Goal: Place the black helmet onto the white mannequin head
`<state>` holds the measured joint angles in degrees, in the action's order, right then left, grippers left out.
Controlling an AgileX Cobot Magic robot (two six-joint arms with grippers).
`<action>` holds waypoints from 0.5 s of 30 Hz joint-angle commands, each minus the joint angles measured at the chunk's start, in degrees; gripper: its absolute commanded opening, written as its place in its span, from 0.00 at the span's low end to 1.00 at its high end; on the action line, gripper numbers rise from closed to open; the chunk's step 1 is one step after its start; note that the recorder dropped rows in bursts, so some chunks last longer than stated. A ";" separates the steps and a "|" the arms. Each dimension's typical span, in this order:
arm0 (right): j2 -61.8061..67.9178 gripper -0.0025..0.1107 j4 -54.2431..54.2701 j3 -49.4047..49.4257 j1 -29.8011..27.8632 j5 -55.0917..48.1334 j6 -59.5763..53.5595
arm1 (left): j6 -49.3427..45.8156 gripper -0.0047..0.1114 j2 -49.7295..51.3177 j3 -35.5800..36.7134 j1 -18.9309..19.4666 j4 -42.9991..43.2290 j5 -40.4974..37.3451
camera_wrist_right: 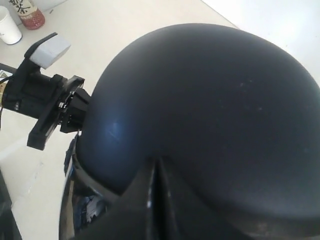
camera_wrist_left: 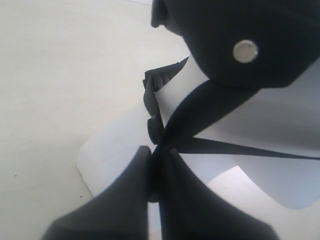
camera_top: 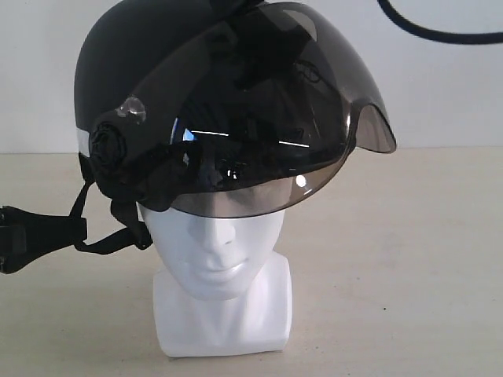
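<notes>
The black helmet [camera_top: 149, 71] sits on top of the white mannequin head [camera_top: 220, 251], its smoky visor [camera_top: 275, 126] tilted up above the face. At the far left my left gripper [camera_top: 75, 228] is shut on the black chin strap [camera_top: 110, 239], pulled out sideways. In the left wrist view the left gripper [camera_wrist_left: 157, 157] pinches where the straps [camera_wrist_left: 215, 100] meet, under the helmet [camera_wrist_left: 250, 30] and beside the white head [camera_wrist_left: 110, 145]. My right gripper [camera_wrist_right: 157, 167] is shut at the helmet's [camera_wrist_right: 210, 110] front rim above the visor [camera_wrist_right: 75, 205]; in the exterior view it is mostly hidden behind the visor.
The head's squared base [camera_top: 224, 330] stands on a pale table [camera_top: 409, 259] before a white wall. A black cable [camera_top: 440, 33] hangs at the top right. In the right wrist view the left arm [camera_wrist_right: 45, 100], a white cup [camera_wrist_right: 9, 27] and a jar [camera_wrist_right: 30, 12] show.
</notes>
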<state>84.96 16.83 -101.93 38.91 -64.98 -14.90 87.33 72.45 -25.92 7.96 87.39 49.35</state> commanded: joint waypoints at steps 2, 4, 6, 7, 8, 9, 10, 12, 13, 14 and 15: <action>0.17 0.02 -5.46 2.02 1.56 -4.98 0.71 | -0.01 0.08 1.17 0.59 -0.02 3.47 -7.25; 0.17 0.02 -5.19 2.02 1.56 -4.98 1.36 | -0.01 0.08 1.17 0.59 -0.02 3.58 -7.52; 0.03 0.02 -4.58 2.02 1.60 -4.98 1.38 | -0.01 0.08 1.17 0.59 0.08 3.58 -7.78; -0.20 0.02 -4.60 2.02 1.60 -4.98 1.48 | -0.01 0.08 1.17 0.59 0.08 3.58 -8.03; -0.76 0.02 -3.96 2.02 1.60 -4.98 1.48 | -0.11 0.08 1.17 0.59 0.08 3.58 -8.59; -0.95 0.02 -3.92 2.02 1.60 -4.98 1.48 | -0.42 0.08 1.17 0.59 0.08 3.58 -8.86; -1.70 0.02 -3.89 2.02 1.70 -4.98 1.75 | -0.91 0.08 1.54 0.59 0.08 3.18 -9.01; -2.52 0.02 -3.79 3.36 1.70 -4.98 2.37 | -1.32 0.08 2.91 0.59 0.08 2.90 -8.90; -2.64 0.02 -3.79 4.08 1.70 -4.98 2.37 | -1.32 0.08 3.43 0.59 0.08 2.90 -8.90; -2.64 0.02 -3.91 5.16 1.70 -4.98 2.37 | -1.46 0.08 4.09 0.59 0.08 2.90 -8.75; -2.64 0.02 -3.91 5.75 1.70 -4.98 2.37 | -2.04 0.08 4.20 0.59 0.08 2.78 -8.75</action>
<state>82.06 15.01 -98.26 40.60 -66.45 -12.75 86.03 74.97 -26.24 7.96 87.05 48.91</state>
